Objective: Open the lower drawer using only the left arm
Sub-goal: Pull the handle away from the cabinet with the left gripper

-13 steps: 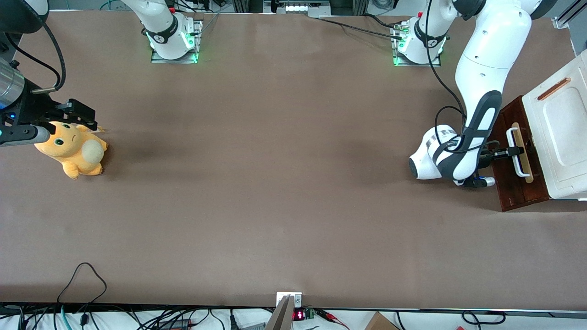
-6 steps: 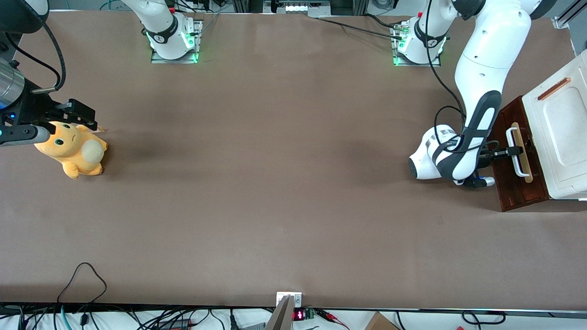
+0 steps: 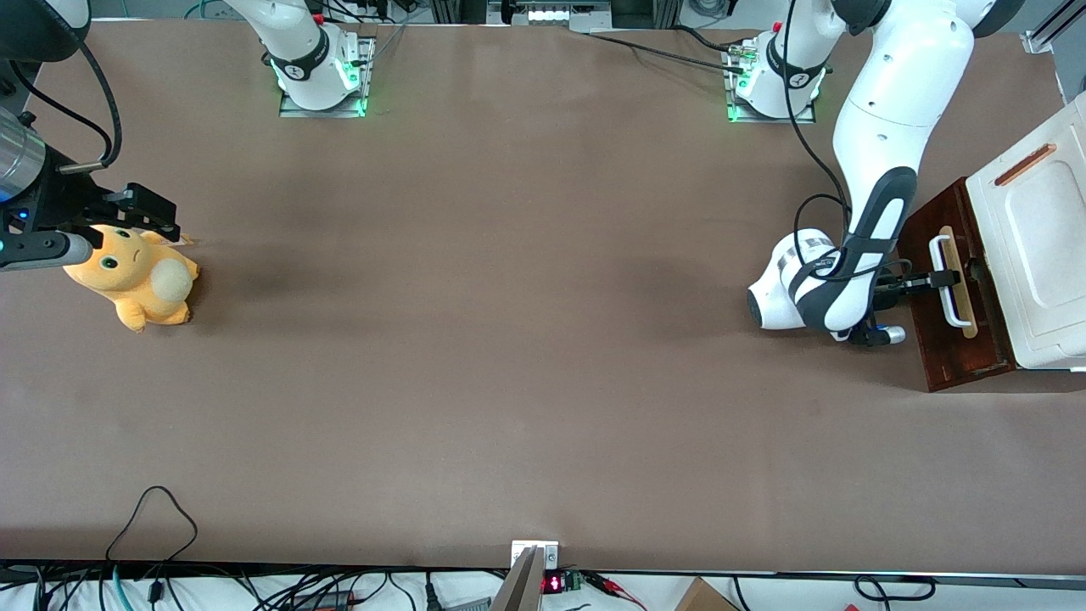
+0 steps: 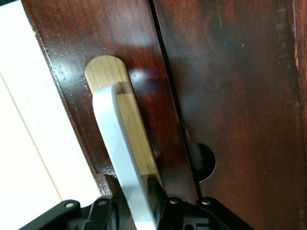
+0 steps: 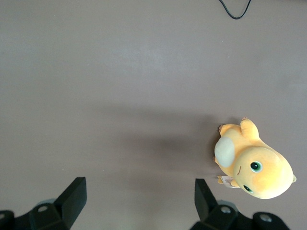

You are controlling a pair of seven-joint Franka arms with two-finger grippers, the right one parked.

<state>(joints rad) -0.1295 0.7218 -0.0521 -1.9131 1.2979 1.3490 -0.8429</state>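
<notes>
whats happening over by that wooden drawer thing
The left arm has its gripper shut on the white bar handle of the lower drawer, at the working arm's end of the table. The drawer sticks out from under the white panel, partly open.

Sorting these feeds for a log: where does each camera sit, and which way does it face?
Front view: high above the table, looking down; shows the left arm and its claw at the lower drawer.
Left wrist view: faces the white bar handle, shared with the front view; claw shut on it.
Right wrist view: looks down at the plush toy, shared with the front view.
</notes>
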